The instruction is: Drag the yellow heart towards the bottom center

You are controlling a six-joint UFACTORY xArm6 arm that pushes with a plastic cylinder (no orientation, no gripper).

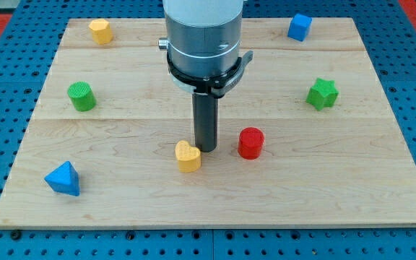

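Note:
The yellow heart lies on the wooden board, a little left of centre and in the lower half. My tip stands just to the heart's upper right, touching or nearly touching it. The red cylinder sits to the right of my tip, a short gap away.
A yellow pentagon-like block is at the top left, a blue cube at the top right. A green cylinder is at the left, a green star at the right, a blue triangle at the bottom left. The arm's grey body hangs over the top centre.

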